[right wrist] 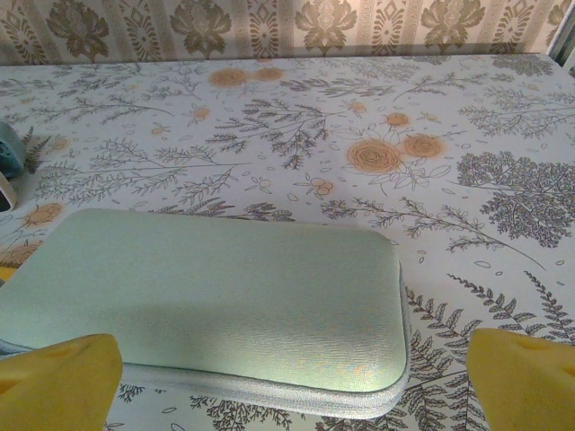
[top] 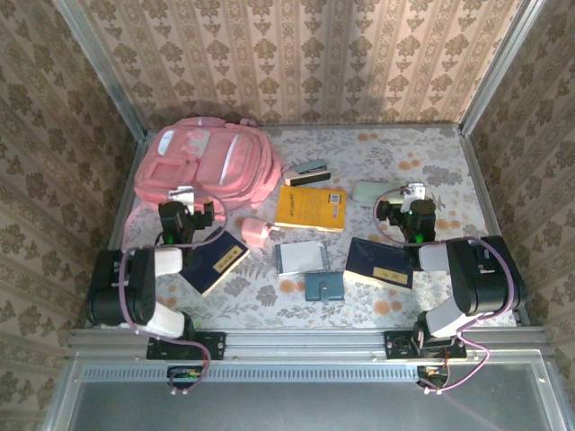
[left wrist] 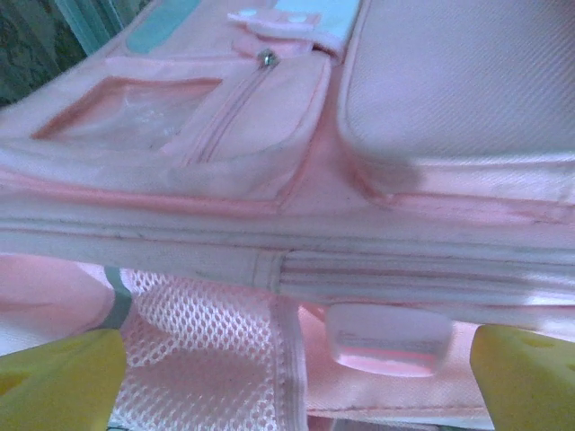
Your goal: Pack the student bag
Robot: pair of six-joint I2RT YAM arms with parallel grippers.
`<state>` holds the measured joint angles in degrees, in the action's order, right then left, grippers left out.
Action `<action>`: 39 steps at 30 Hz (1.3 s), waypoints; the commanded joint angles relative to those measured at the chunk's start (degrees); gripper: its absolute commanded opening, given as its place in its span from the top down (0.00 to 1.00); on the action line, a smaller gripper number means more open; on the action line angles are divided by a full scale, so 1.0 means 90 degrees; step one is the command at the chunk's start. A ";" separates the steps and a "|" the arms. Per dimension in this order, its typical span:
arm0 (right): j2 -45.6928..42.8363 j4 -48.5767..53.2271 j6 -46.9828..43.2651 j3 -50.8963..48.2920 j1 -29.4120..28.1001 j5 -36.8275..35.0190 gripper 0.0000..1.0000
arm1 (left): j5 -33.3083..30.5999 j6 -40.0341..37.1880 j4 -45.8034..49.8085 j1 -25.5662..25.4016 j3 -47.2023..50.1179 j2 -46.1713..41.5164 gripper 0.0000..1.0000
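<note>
The student bag [top: 203, 162], a large pink backpack, lies flat at the back left of the table. My left gripper [top: 182, 195] sits at its near edge, open; in the left wrist view its yellow fingertips [left wrist: 56, 377] flank the bag's mesh side pocket [left wrist: 193, 346] and a pink zip pull [left wrist: 386, 337]. My right gripper [top: 411, 195] is open just in front of a pale green zip case [top: 374, 191]. The case [right wrist: 211, 301] lies between the yellow fingertips [right wrist: 526, 377] in the right wrist view, not gripped.
Spread across the flowered tablecloth are a yellow book [top: 311, 207], two dark blue booklets [top: 214, 262] [top: 379, 262], a grey notebook [top: 301, 258], a teal pouch [top: 322, 286], a small pink object [top: 257, 233] and a stapler [top: 306, 172]. Patterned walls enclose the table.
</note>
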<state>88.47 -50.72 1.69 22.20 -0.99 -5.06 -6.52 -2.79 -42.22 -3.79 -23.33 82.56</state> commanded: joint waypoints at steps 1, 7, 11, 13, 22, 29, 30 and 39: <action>-0.0063 0.0001 -0.0073 0.0054 -0.0032 0.0188 0.00 | -0.0898 -0.0261 0.1337 -0.0376 -0.0719 -0.0774 0.00; -0.0870 0.1917 -0.0328 0.0787 -0.0368 -0.0218 0.00 | -0.1800 -0.0015 0.2547 -0.1560 -0.1805 -0.1785 0.00; -0.1820 0.1835 -0.0122 0.0948 -0.1033 -0.1000 0.00 | -0.2150 0.0171 0.3567 -0.2045 -0.2986 -0.1757 0.00; -0.2274 0.2241 -0.0040 0.1384 -0.1600 -0.1671 0.00 | -0.2119 0.0663 0.4961 -0.2074 -0.4101 -0.1397 0.00; -0.3661 0.6502 0.1342 0.4080 -0.3307 -0.2092 0.00 | -0.1236 0.2222 0.7717 -0.1523 -0.6795 0.0589 0.00; -0.3979 0.6294 0.2523 0.3432 -0.2421 0.0724 0.00 | 0.1769 0.3327 0.6855 -0.0236 -0.6785 0.1446 0.00; -0.3963 0.6405 0.2693 0.3384 -0.2422 0.0695 0.00 | 0.2226 0.3308 0.6925 -0.0141 -0.6955 0.1729 0.00; -0.1586 0.9506 0.3078 0.5214 -0.2510 0.2657 0.00 | 0.4644 0.3273 0.6428 0.0120 -0.7571 0.3417 0.13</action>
<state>70.28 21.34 25.69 64.40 -23.00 12.29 23.29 25.26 18.59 -2.85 -88.92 111.63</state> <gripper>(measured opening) 0.999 0.885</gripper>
